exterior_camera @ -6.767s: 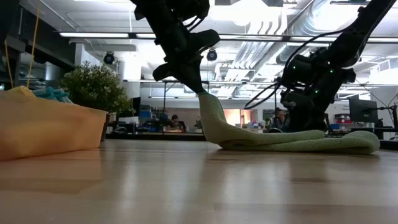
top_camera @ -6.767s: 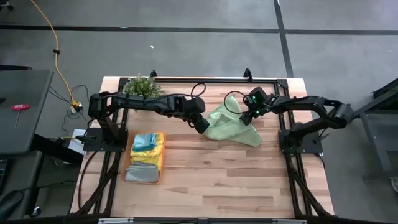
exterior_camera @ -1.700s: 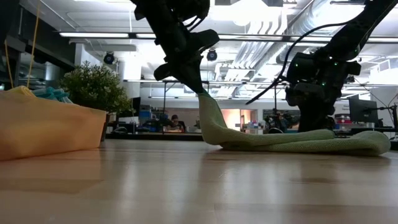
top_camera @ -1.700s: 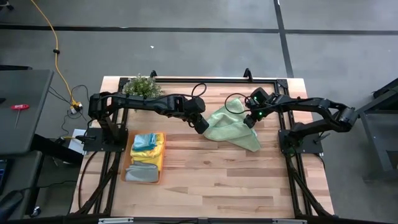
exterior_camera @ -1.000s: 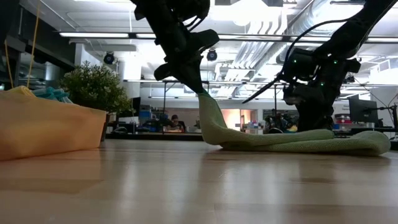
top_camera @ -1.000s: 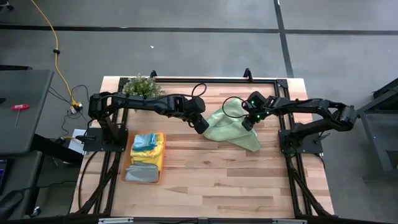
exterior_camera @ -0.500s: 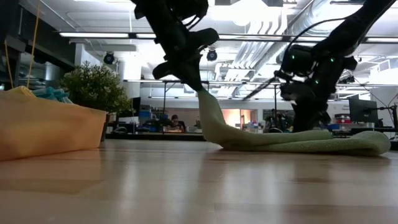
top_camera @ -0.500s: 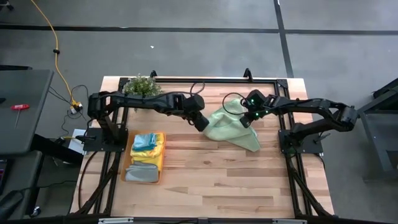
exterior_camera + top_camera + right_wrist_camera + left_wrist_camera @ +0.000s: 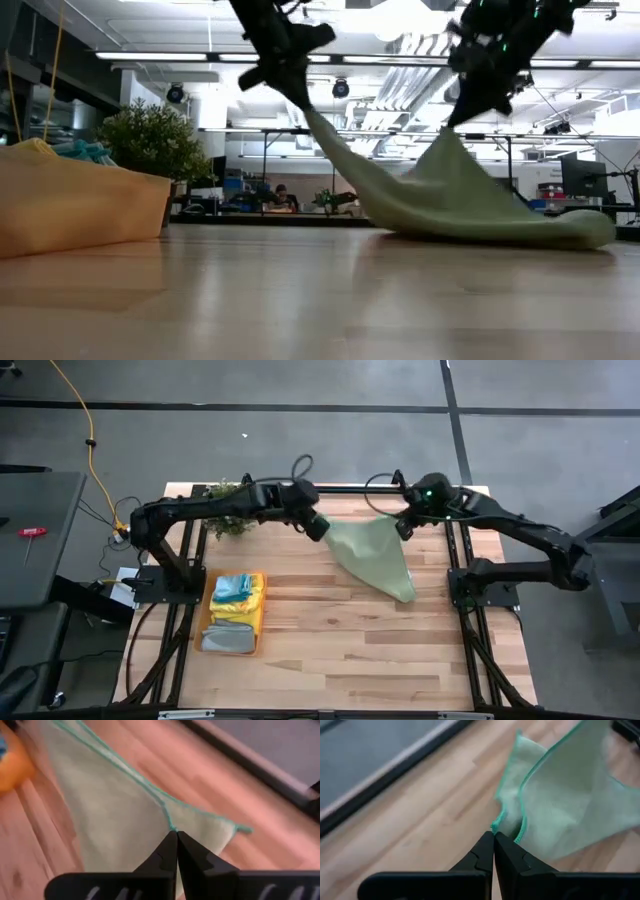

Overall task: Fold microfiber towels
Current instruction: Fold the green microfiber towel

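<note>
A pale green microfiber towel (image 9: 375, 555) with a teal hem hangs between my two grippers over the far middle of the table. Its near end (image 9: 404, 595) rests on the wood. My left gripper (image 9: 321, 532) is shut on its left upper end, and my right gripper (image 9: 401, 530) is shut on its right upper end. In the low view the towel (image 9: 460, 200) slopes down from both grippers (image 9: 303, 100) (image 9: 456, 122) to the table. More towels, yellow, blue and grey, lie piled in the orange tray (image 9: 258, 622). My left gripper pinches the towel's teal-hemmed edge (image 9: 495, 825) between its two shut fingers, slanting down from the table's left. One layer or several, I cannot tell. That end is lifted clear and the cloth sags slack toward the other gripper. My right gripper pinches the teal hem (image 9: 171, 825) between its two shut fingers, a short way in from a corner (image 9: 243, 828). It slants down from the right. The towel hangs below the fingers as a spread sheet, its lower end (image 9: 590, 236) on the table.
A small green plant (image 9: 232, 510) stands at the far left, partly under my left arm. The orange tray (image 9: 70, 205) sits at the near left. A black frame rail (image 9: 350, 490) runs along the far edge. Bare wood fills the near half of the table.
My right gripper has taken hold of the towel and gone up sharply. My left gripper has risen too and moved toward the far edge. The towel's far part has been lifted off the table and spread out between them, while its near right end has stayed on the wood.
</note>
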You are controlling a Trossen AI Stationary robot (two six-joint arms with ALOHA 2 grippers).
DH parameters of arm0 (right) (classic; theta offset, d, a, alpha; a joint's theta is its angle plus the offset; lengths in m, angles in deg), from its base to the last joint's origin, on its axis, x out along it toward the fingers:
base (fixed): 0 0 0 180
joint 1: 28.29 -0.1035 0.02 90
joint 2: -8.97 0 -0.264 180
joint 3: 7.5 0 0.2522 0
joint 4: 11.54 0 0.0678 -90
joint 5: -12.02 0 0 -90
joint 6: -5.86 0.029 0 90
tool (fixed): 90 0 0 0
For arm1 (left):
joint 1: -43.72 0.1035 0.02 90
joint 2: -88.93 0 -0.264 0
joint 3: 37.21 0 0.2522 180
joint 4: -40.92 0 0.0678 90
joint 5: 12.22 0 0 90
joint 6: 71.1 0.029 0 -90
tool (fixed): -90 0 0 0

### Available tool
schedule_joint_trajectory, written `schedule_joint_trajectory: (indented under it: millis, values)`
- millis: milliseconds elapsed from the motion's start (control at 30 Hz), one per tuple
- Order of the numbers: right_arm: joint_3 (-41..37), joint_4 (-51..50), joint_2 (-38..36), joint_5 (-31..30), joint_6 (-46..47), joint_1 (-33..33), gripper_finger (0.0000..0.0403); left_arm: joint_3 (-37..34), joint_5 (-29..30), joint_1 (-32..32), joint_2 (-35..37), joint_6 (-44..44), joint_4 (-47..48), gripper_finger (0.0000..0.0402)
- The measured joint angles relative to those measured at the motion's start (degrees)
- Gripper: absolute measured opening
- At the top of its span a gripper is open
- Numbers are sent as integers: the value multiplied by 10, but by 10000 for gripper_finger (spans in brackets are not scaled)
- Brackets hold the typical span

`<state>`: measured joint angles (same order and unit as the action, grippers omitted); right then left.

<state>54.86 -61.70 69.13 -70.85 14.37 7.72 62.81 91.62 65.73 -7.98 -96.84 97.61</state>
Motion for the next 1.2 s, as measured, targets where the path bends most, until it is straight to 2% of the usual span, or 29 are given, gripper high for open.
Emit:
schedule_joint_trajectory:
  millis: [200,533,833,1000,1200]
  values:
    - [94,-30,-31,-48,-22,0,0,45,20,46,16,26,4,1]
    - [266,-94,22,-86,-117,36,0,177,22,124,18,79,26,1]
    - [381,-123,55,-99,-189,87,0,306,142,157,18,138,78,0]
    - [431,-141,69,-99,-205,98,0,330,143,164,18,147,87,0]
    - [444,-195,69,-96,-201,90,0,307,138,151,17,137,163,0]
